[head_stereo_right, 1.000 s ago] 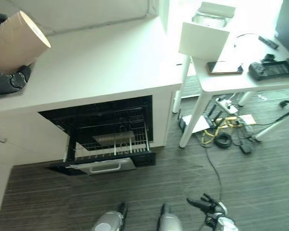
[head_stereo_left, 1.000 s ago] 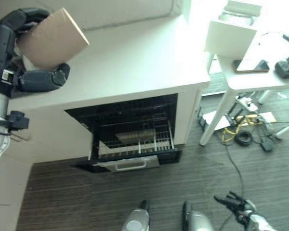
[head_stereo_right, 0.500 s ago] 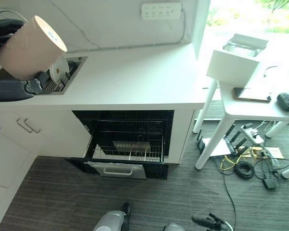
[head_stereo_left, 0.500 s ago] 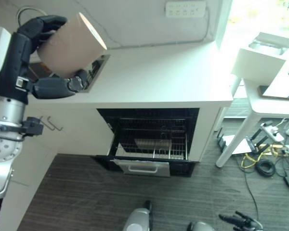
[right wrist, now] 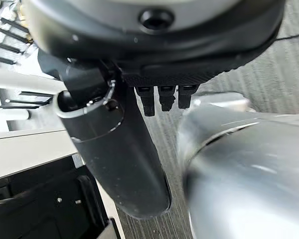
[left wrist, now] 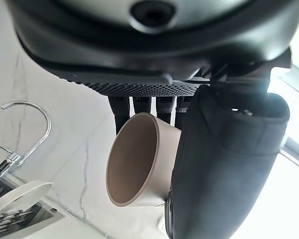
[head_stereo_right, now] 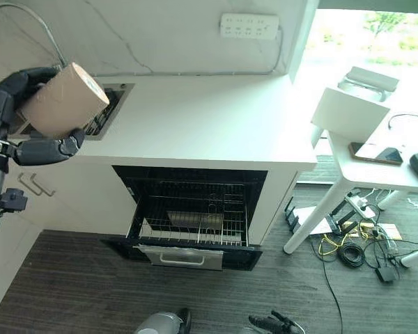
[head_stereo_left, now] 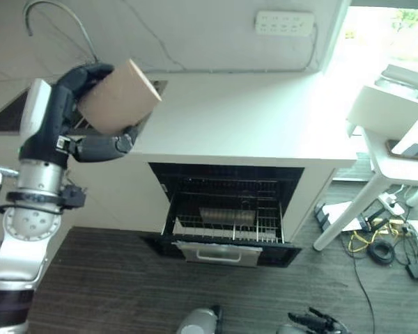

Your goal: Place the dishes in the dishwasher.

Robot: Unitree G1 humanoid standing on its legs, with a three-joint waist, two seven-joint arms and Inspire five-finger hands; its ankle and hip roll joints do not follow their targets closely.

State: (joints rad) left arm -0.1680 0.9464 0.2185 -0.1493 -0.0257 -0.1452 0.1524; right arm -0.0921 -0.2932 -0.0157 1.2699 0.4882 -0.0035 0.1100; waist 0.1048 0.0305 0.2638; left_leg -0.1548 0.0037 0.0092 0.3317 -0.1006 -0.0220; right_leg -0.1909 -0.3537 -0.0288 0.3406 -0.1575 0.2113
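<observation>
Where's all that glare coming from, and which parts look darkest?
Right eye view: daylight from the window washes out the white side table; the dishwasher interior is darkest. Left wrist view: the left hand, holding the cup, stands dark against bright light.

Daylight pours in from the bright window [head_stereo_right: 376, 28] to the right of the white countertop [head_stereo_left: 244, 118], washing out the small white side table [head_stereo_left: 386, 111] beside it and leaving a soft glare on the countertop's right end. The open black dishwasher cavity [head_stereo_right: 195, 202] under the countertop sits in deep shadow. In the left wrist view, the tan cup [left wrist: 139, 159] is evenly lit, and the curved chrome tap [left wrist: 20, 134] behind it looks soft.
</observation>
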